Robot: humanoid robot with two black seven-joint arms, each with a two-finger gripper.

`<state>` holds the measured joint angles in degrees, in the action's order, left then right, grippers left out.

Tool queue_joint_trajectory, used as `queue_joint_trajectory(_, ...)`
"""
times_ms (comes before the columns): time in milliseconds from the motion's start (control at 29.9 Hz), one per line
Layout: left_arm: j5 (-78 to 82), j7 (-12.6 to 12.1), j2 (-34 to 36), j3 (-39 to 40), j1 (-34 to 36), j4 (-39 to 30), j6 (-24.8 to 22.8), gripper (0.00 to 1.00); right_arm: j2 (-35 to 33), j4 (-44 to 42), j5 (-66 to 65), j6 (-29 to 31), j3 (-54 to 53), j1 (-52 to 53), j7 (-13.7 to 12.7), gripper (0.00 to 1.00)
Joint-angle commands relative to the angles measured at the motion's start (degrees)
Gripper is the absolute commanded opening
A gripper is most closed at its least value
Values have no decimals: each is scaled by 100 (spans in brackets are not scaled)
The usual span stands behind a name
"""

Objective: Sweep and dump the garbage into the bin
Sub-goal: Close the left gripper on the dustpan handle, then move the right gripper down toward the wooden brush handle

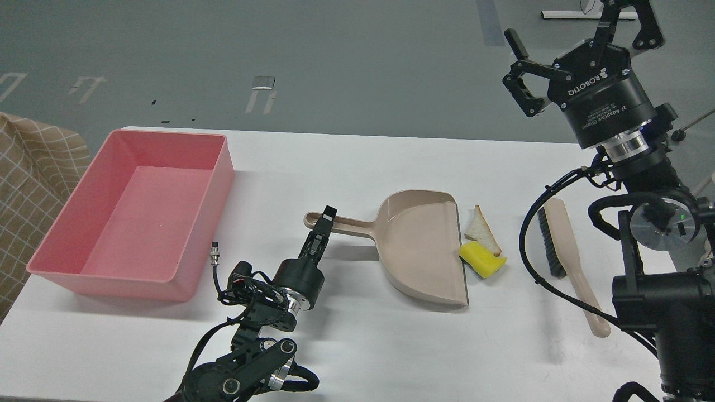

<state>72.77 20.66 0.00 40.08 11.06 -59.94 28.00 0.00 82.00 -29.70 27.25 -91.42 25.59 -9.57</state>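
The garbage lies on the white table [391, 346]: a triangular bread slice [483, 230] and a yellow sponge block [481, 259], both just right of the beige dustpan's [424, 251] open lip, the sponge touching it. The pink bin [128, 276] stands at the left, with nothing in it. My left gripper [325, 219] is shut on the dustpan's handle, which points left. My right gripper [572, 28] is open and empty, held high at the upper right, far above the table.
A beige brush with black bristles [564, 245] lies on the table right of the garbage, handle toward the front. A checked brown cloth [28, 184] is beyond the table's left edge. My right arm's cables hang near the brush.
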Motion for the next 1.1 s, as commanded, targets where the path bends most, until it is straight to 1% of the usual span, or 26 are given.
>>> queue_joint_trajectory(0, 9, 0, 0, -1, 10, 0, 0, 22, 0, 9, -9, 9, -7, 51, 8, 100)
queue_joint_trajectory(100, 9, 0, 0, -9, 37, -9, 0, 22, -26, 35, -18, 17, 10, 78, -1, 100)
queue_joint_trajectory(134, 17, 0, 0, -18, 45, -18, 0, 22, -305, 44, -35, 9, 54, 87, -1, 100)
queue_joint_trajectory(234, 35, 0, 0, -18, 54, -35, 0, 22, -746, 44, -106, -70, 89, 61, -1, 100)
queue_joint_trajectory(267, 35, 0, 0, -18, 63, -61, 0, 22, -999, 27, -158, -114, 98, 86, -1, 100)
queue_joint_trajectory(301, 35, 0, 0, -18, 63, -79, 0, 22, -1159, 18, -141, -114, 90, 122, 51, 100)
queue_joint_trajectory(368, 35, 0, 0, -18, 107, -88, 0, 22, -1239, 141, -124, -35, 20, 157, 87, 100)
queue_joint_trajectory(435, 35, 0, 0, -18, 125, -79, 0, 22, -1248, 150, -124, -79, -173, 166, 104, 100)
queue_joint_trajectory(502, 35, 0, 0, -18, 125, -79, 0, 22, -1257, 141, -97, -9, -918, 218, 96, 100)
queue_joint_trajectory(535, 35, 0, 0, -18, 125, -79, 0, 22, -1266, 132, -88, 26, -991, 245, 52, 100)
queue_joint_trajectory(635, 44, 0, 0, -18, 125, -79, 0, 22, -1354, 53, -106, 75, -1150, 289, 51, 100)
queue_joint_trajectory(702, 44, 0, 0, -18, 133, -97, 0, 22, -1327, -25, -167, 75, -1570, 271, 113, 100)
queue_joint_trajectory(869, 35, 0, 0, -27, 169, -97, 0, 22, -1362, 88, -369, 75, -1449, 113, 130, 100)
queue_joint_trajectory(1070, 35, 0, 0, -27, 169, -97, 0, 23, -1643, 580, -448, 75, -1334, -572, 175, 100)
